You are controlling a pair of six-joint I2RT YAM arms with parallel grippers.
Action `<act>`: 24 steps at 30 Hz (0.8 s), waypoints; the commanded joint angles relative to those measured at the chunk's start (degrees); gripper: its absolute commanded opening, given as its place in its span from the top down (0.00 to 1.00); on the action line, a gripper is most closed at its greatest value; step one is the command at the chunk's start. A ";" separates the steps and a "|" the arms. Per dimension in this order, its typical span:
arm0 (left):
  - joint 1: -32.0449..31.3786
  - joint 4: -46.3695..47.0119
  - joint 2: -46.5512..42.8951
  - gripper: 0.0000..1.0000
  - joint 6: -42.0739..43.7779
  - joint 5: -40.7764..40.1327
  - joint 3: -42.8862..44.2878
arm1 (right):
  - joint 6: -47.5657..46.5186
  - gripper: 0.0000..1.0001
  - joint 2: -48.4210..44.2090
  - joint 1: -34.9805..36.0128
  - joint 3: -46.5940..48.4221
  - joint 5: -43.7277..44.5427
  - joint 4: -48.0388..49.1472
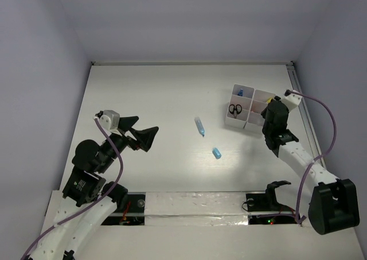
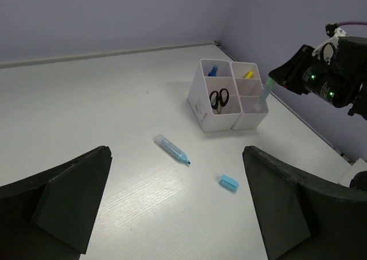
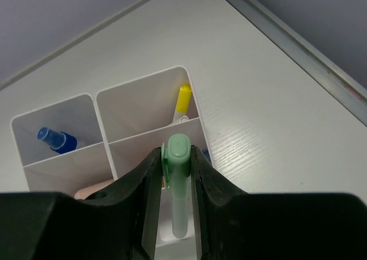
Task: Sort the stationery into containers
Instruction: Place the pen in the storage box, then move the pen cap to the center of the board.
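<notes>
My right gripper (image 3: 176, 163) is shut on a mint-green marker (image 3: 178, 179), held upright with its lower end inside a near compartment of the white containers (image 3: 146, 136). This also shows in the left wrist view, with the marker (image 2: 264, 95) over the boxes (image 2: 202, 108). The boxes hold black-handled scissors (image 1: 235, 109), a yellow-tipped pen (image 3: 183, 99), a blue-capped bottle (image 3: 56, 139) and a pink-beige piece (image 3: 94, 187). An uncapped light-blue marker (image 1: 199, 126) and its blue cap (image 1: 217, 152) lie on the table. My left gripper (image 1: 143, 135) is open and empty, left of them.
A metal rail (image 3: 298, 47) runs along the table's right edge beside the containers. White walls close the table at the back and sides. White tape (image 1: 195, 204) covers the near edge between the arm bases.
</notes>
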 commanded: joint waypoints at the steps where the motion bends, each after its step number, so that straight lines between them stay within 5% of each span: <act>1: -0.47 1.58 -0.30 0.01 0.69 -0.81 0.04 | 2.12 1.00 0.70 -0.28 -1.45 -0.11 5.12; 11: -0.47 1.75 0.41 0.01 0.60 -0.72 -0.04 | 4.41 0.86 2.29 -0.28 -3.57 -3.28 5.57; 12: -0.47 1.75 0.50 0.01 0.60 -0.81 -0.04 | 4.41 0.83 2.11 -0.28 -3.39 -3.72 5.39; 16: -0.47 1.84 1.02 0.01 0.51 -0.81 -0.04 | 3.62 0.44 0.80 -0.28 -0.68 -5.30 1.89; 19: -0.47 1.93 1.55 0.01 0.42 -0.81 -0.04 | 2.40 0.32 -1.22 -0.28 2.48 -8.28 -0.32; 24: -0.47 2.11 2.95 0.01 0.16 -0.90 -0.04 | 0.72 0.28 -3.69 -0.28 6.53 -15.48 -5.41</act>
